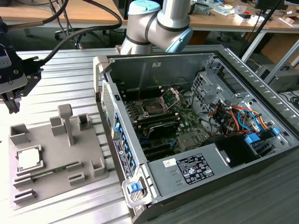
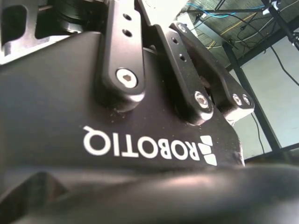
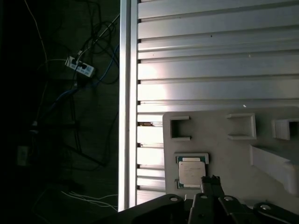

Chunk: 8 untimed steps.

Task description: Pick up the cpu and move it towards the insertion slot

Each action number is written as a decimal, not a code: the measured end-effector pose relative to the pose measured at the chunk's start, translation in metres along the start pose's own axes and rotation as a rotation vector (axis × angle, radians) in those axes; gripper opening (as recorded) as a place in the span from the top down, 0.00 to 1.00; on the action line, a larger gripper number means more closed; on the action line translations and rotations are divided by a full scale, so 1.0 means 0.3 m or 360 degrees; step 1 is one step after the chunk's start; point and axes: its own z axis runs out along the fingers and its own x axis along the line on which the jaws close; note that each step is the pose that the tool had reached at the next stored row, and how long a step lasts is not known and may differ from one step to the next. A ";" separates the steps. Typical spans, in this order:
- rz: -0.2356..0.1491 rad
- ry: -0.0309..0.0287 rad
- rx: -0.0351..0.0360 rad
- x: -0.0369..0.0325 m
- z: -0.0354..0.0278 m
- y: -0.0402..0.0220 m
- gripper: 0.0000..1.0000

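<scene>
on the grey holder [image 1: 70,156] at the exterior view's left the cpu [image 1: 29,159] lies free, well apart from the slot [image 1: 153,108], our gripper [image 1: 10,105] hovers near it, jaws fully shut; we judge pickup pending, needing a square descent.

The small square silvery cpu [image 1: 29,158] has a smooth satin metal top, the grey holder tray [image 1: 88,149] looks matt plastic, the ribbed bench [image 1: 65,79] brushed metal.
</scene>
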 end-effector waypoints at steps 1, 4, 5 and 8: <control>0.0000 -0.00001 0.0000 0.000 0.004 0.000 0.89; 0.0000 0.00000 0.0000 0.000 0.006 0.000 0.89; 0.0000 0.00000 0.0000 0.000 0.006 0.000 0.89; 0.0000 -0.00001 0.0000 0.000 0.032 -0.009 0.89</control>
